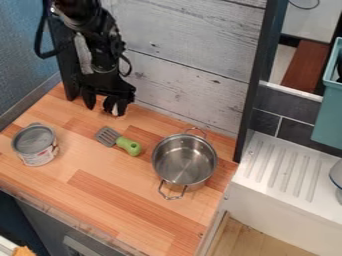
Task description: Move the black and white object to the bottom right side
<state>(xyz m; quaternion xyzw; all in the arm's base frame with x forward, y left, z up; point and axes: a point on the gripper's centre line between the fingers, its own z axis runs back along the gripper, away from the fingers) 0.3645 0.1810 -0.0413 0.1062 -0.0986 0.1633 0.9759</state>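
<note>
My gripper point(103, 106) is at the upper left of the camera view, low over the back of the wooden counter near the wall. Its fingers stand apart, open. A small black and white object point(114, 108) shows between them, close to the right-hand finger, which hides part of it. Whether that finger touches the object, I cannot tell.
A spatula with a green handle point(128, 145) lies in front of the gripper. A steel pot point(184, 161) stands to the right, and an opened can point(35, 144) at the left. The counter's point(137, 220) right edge borders a white sink unit point(280, 172).
</note>
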